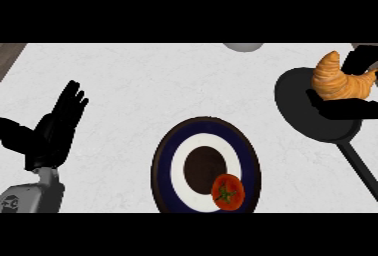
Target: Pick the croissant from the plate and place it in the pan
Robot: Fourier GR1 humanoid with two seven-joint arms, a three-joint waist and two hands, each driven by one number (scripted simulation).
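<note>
Pointing its tip up-view, croissant (pixel 338 80) upright in right hand (pixel 347 107), over pan (pixel 295 107)

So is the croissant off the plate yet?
Yes, off. The croissant is in the right hand over the pan; only a tomato lies on the plate.

Pale, marble-like desk (pixel 148 80), smooth and matt. Matt black pan (pixel 295 107). Glazed-looking plate (pixel 166 165), blue and white. Golden, flaky-crusted croissant (pixel 338 80). Glossy red tomato (pixel 227 192).

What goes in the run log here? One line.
right hand: holds croissant over pan | left hand: open, resting | plate: tomato
</note>
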